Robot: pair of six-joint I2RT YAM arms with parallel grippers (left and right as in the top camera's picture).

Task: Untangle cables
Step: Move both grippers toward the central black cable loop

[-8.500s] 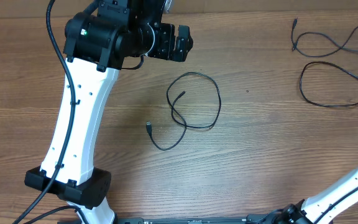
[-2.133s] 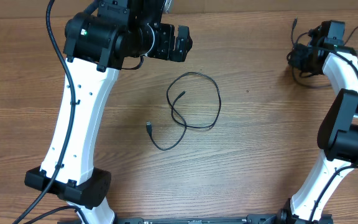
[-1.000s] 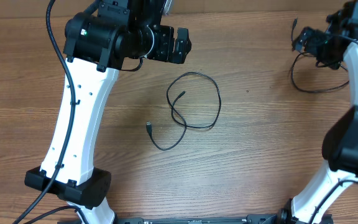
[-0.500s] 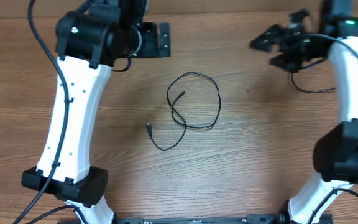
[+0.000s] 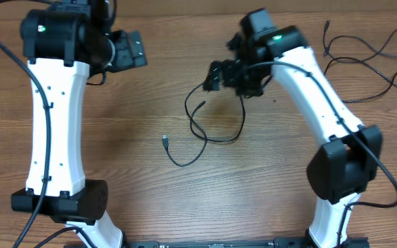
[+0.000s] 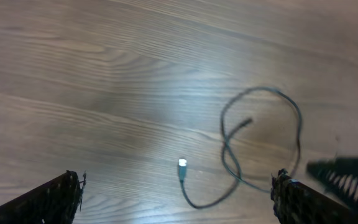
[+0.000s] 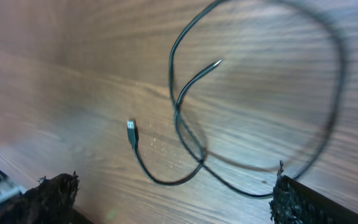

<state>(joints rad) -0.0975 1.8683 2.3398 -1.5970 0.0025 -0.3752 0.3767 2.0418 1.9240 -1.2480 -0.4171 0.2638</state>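
Your right gripper (image 5: 216, 76) is hanging over the top of the looped cable (image 5: 243, 116) in the middle of the table (image 5: 136, 179). Its fingers are standing wide apart, holding nothing. Your left gripper (image 5: 138, 49) is hanging far left, wide apart too. More cables (image 5: 374, 49) are lying far right.

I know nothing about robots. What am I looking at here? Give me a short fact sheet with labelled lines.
surface: wooden table
middle: one thin black looped cable, crossing itself, with a small plug at its loose end
far right corner: other thin black cables
left hand: open, holding nothing, off to the left of the loop
right hand: open, holding nothing, over the loop's far edge
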